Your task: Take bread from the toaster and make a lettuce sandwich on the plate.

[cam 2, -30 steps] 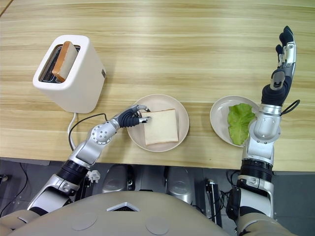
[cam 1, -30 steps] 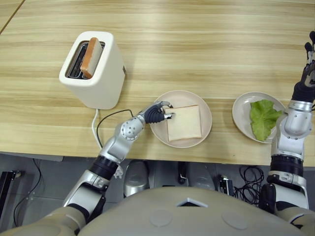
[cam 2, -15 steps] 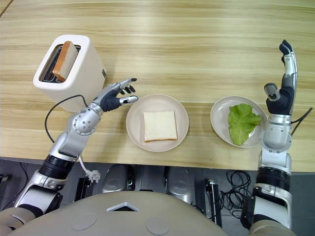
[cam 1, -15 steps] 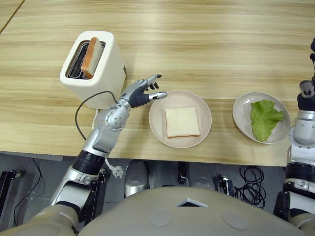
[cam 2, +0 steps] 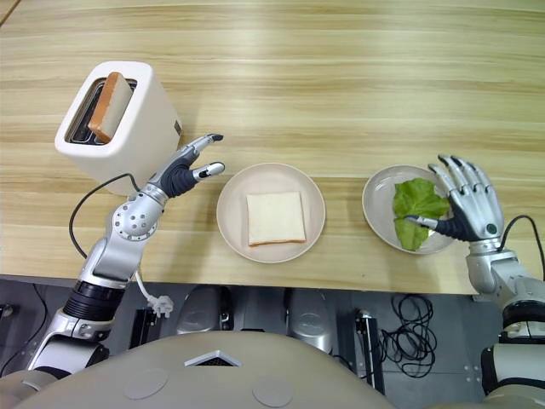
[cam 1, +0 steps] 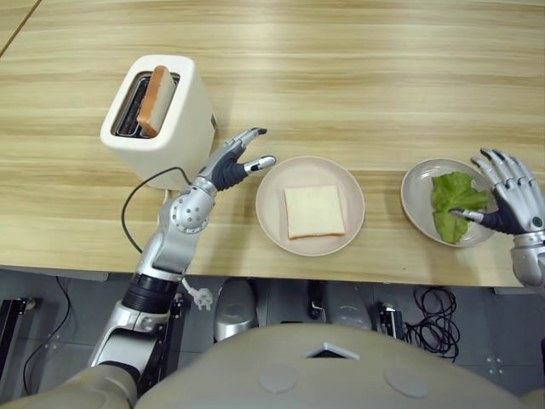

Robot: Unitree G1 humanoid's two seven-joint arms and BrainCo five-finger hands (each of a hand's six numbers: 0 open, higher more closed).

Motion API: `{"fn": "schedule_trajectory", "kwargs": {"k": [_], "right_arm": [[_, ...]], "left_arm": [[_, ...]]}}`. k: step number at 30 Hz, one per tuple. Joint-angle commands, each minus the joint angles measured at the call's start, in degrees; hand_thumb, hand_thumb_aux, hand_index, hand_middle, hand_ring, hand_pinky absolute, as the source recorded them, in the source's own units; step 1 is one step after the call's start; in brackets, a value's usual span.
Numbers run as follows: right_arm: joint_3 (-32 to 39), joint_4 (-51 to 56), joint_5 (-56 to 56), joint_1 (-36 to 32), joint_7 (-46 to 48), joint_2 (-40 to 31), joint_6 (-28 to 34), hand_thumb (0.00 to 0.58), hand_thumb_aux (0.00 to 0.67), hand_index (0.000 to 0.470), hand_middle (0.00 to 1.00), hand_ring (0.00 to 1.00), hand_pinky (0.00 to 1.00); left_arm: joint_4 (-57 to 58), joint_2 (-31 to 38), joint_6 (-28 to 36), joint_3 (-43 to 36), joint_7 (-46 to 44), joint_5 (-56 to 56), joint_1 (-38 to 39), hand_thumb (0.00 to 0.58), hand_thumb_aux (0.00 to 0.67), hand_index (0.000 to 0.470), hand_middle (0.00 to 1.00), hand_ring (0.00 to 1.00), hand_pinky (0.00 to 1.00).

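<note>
The toaster (cam 1: 162, 128) stands at the left of the table (cam 1: 341, 68), with a slice of bread (cam 1: 156, 100) upright in what seems to be its right-hand slot. Right of the toaster and nearer the front edge lies a plate (cam 1: 268, 204), with a second slice (cam 1: 314, 211) flat at its middle. Further right, well apart, a smaller plate (cam 1: 415, 183) holds a lettuce leaf (cam 1: 451, 200). The left hand (cam 1: 230, 164) is between toaster and plate. The right hand (cam 1: 509, 192) is over the smaller plate's right rim, its thumb at the leaf.
</note>
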Motion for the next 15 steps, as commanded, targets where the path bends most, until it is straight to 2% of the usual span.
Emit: {"fn": "schedule_trajectory", "kwargs": {"k": [1,13,15], "right_arm": [[4.74,5.29,1.02,-2.06,-1.98,-0.54,0.84,0.0,0.0,0.0,0.0,0.0,0.0],[9.54,10.72,7.26,-4.89,0.32,-1.3,0.85,0.023,0.013,0.009,0.0,0.0,0.0],[10.12,11.08,8.01,-5.36,1.14,-1.15,0.95,0.075,0.045,0.031,0.0,0.0,0.0]], "left_arm": [[0.62,-0.19,0.49,-0.06,-0.59,-0.76,0.87,0.0,0.0,0.0,0.0,0.0,0.0],[2.73,-1.5,-1.18,-2.39,0.53,1.0,0.94,0.0,0.0,0.0,0.0,0.0,0.0],[3.19,-1.63,-1.32,-2.75,0.77,1.12,0.81,0.0,0.0,0.0,0.0,0.0,0.0]]}}
